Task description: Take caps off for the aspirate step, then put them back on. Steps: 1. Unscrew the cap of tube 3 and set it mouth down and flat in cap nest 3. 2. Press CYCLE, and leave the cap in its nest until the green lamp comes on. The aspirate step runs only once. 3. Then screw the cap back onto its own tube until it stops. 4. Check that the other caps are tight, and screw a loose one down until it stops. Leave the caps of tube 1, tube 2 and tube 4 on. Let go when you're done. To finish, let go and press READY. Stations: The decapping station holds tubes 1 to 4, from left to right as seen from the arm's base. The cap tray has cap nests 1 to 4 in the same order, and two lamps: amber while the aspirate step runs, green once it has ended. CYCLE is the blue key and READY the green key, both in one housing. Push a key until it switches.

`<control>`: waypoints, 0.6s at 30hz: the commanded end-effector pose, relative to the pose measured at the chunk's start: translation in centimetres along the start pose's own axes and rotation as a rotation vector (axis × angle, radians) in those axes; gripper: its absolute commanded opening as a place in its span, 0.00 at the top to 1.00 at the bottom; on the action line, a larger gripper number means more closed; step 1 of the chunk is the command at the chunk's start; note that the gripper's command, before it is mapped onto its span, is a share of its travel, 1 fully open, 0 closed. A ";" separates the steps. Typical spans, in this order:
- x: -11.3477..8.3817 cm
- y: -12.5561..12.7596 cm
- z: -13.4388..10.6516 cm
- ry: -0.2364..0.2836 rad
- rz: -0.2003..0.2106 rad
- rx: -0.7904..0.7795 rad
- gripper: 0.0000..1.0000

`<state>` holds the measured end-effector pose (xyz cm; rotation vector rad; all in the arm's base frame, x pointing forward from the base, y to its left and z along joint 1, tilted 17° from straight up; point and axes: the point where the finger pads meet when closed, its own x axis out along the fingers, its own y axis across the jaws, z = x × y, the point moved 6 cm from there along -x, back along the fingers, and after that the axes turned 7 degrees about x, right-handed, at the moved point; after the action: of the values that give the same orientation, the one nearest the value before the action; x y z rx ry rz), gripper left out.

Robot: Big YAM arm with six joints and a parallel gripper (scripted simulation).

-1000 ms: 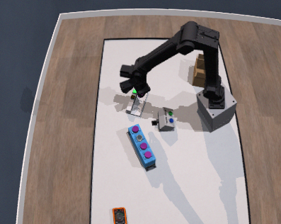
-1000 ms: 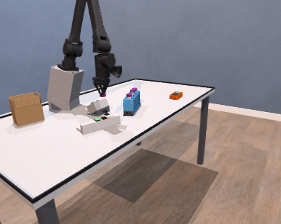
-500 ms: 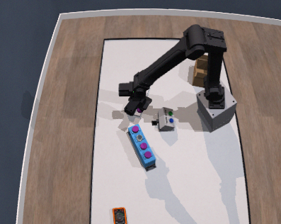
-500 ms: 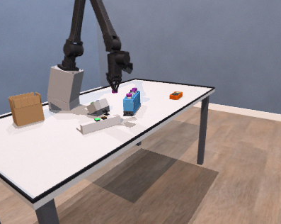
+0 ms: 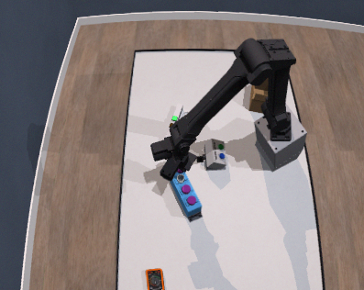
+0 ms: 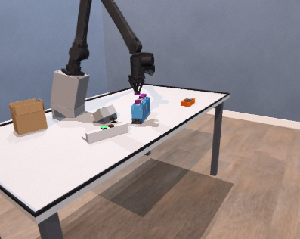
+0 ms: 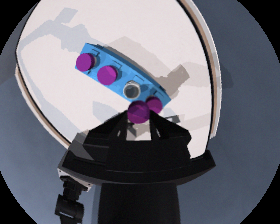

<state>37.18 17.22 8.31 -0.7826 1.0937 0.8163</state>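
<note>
My gripper [image 5: 179, 172] [image 6: 136, 90] [image 7: 138, 113] is shut on a purple cap [image 7: 139, 112] [image 6: 137, 91]. It holds the cap just above the blue decapping station [image 5: 194, 209] [image 6: 137, 112] [image 7: 96, 48]. One tube [image 7: 132, 90] [image 5: 181, 178] stands open, right below and beside the held cap. Purple caps sit on the other tubes, two of them [image 7: 84, 62] [image 7: 108, 74] on its far side and one [image 7: 155, 103] on its near side. The cap tray [image 6: 106, 134] shows a lit green lamp [image 5: 174, 117] [image 6: 103, 127]; my arm hides most of the tray in the overhead view.
The grey key housing [image 5: 215, 161] [image 6: 104, 113] with the green key [image 5: 221, 147] and blue key [image 5: 222, 156] stands between the station and the arm's base. A cardboard box [image 6: 28, 115] stands near the base. An orange device [image 5: 154, 278] [image 6: 187, 101] lies far along the table.
</note>
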 end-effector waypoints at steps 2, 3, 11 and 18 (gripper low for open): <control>-0.1 0.4 2.8 0.002 -0.007 0.057 1.00; -0.1 0.9 3.5 0.002 -0.007 0.057 1.00; 1.1 0.9 2.0 0.011 -0.007 0.078 1.00; 2.8 1.3 1.8 0.016 -0.002 0.071 1.00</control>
<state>37.34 20.12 6.86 -0.7422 1.1229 0.7811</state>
